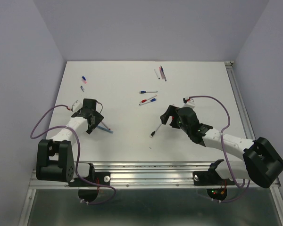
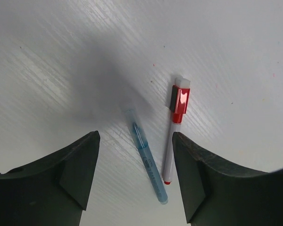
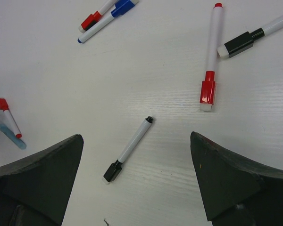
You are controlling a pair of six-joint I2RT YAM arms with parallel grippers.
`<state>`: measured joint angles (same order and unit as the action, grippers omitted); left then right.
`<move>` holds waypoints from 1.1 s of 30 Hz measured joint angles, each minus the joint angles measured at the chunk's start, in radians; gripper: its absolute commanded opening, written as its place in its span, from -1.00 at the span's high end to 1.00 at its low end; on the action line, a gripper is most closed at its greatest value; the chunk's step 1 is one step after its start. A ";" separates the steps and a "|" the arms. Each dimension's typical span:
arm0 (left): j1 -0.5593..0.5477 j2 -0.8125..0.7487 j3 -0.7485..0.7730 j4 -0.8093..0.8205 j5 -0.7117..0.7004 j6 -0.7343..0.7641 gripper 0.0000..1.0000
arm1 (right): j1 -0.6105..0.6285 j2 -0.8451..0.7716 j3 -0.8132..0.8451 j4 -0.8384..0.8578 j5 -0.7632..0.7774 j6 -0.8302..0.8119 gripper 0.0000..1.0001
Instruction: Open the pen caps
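Note:
My left gripper (image 1: 91, 121) is open and empty, low over the table. In the left wrist view, between its fingers (image 2: 136, 160), lie a white pen with a red cap (image 2: 180, 100) and a clear blue pen (image 2: 147, 157). My right gripper (image 1: 167, 117) is open and empty. Its wrist view (image 3: 136, 160) shows a white pen (image 3: 134, 140) with a black cap (image 3: 112, 172) lying on the table between the fingers. That black-capped pen (image 1: 154, 132) lies just left of the right gripper in the top view.
More capped pens lie on the white table (image 1: 122, 75): a red-capped one (image 3: 207, 92), a black-capped one (image 3: 238, 44), a red and blue pair (image 3: 104, 14). Others lie at the centre (image 1: 148, 96), far edge (image 1: 161, 72) and far left (image 1: 83, 82).

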<state>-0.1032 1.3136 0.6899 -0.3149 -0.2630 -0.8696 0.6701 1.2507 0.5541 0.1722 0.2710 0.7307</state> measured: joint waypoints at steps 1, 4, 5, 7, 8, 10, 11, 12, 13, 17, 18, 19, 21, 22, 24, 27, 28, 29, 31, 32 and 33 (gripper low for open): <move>0.000 0.000 -0.005 0.004 -0.005 -0.002 -0.47 | 0.000 0.000 0.000 0.000 0.003 0.000 -1.00; 0.000 0.008 -0.011 0.003 -0.022 -0.006 -0.44 | 0.000 0.000 0.000 0.000 0.003 -0.001 -1.00; 0.000 0.014 -0.011 0.006 -0.027 -0.008 -0.42 | 0.000 0.000 0.000 0.000 0.003 -0.002 -1.00; 0.000 0.032 -0.011 0.008 -0.032 -0.009 -0.41 | 0.000 0.000 0.000 -0.002 0.003 -0.005 -1.00; 0.000 0.042 -0.011 0.009 -0.033 -0.010 -0.41 | 0.000 0.000 0.000 -0.002 0.003 -0.008 -1.00; 0.000 0.057 -0.011 0.013 -0.033 -0.011 -0.39 | 0.000 0.000 0.000 -0.002 0.003 -0.014 -1.00; 0.000 0.062 -0.011 0.015 -0.033 -0.012 -0.38 | 0.000 0.000 0.000 -0.003 0.003 -0.019 -1.00; 0.000 0.071 -0.011 0.019 -0.033 -0.012 -0.38 | 0.000 0.000 0.000 -0.003 0.003 -0.020 -1.00; 0.000 0.077 -0.011 0.024 -0.035 -0.012 -0.37 | 0.000 0.000 0.000 -0.002 0.002 -0.024 -1.00; 0.000 0.083 -0.010 0.034 -0.040 -0.011 -0.28 | 0.000 0.000 0.000 -0.002 0.002 -0.033 -1.00; 0.000 0.086 -0.008 0.035 -0.042 -0.011 -0.23 | 0.000 0.000 0.000 -0.002 0.002 -0.035 -1.00; 0.000 0.089 -0.007 0.039 -0.042 -0.012 -0.22 | 0.000 0.000 0.000 -0.002 0.002 -0.036 -1.00; 0.000 0.097 -0.005 0.048 -0.041 -0.010 -0.17 | 0.000 0.000 0.000 -0.002 0.002 -0.039 -1.00; 0.000 0.098 -0.004 0.051 -0.041 -0.010 -0.17 | 0.000 0.000 0.000 -0.002 0.002 -0.039 -1.00; 0.000 0.103 -0.003 0.064 -0.036 -0.008 -0.16 | 0.000 0.000 0.000 -0.002 0.002 -0.039 -1.00; 0.000 0.105 -0.003 0.078 -0.029 -0.006 -0.16 | 0.000 0.000 0.000 -0.002 0.002 -0.039 -1.00; 0.000 0.106 -0.005 0.083 -0.028 -0.006 -0.13 | 0.000 0.000 0.000 -0.002 0.002 -0.039 -1.00; 0.000 0.106 -0.007 0.088 -0.028 -0.006 -0.13 | 0.000 0.001 0.000 -0.002 0.002 -0.039 -1.00; 0.000 0.105 -0.010 0.094 -0.029 -0.006 -0.12 | 0.000 0.004 0.000 0.000 0.002 -0.039 -1.00; -0.001 0.106 -0.011 0.096 -0.029 -0.005 -0.12 | 0.000 0.007 0.000 0.000 0.002 -0.039 -1.00; -0.001 0.106 -0.011 0.097 -0.029 -0.004 -0.12 | 0.000 0.013 0.000 0.000 0.002 -0.039 -1.00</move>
<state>-0.1043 1.4197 0.6792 -0.2176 -0.2920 -0.8738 0.6701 1.2640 0.5541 0.1726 0.2733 0.6914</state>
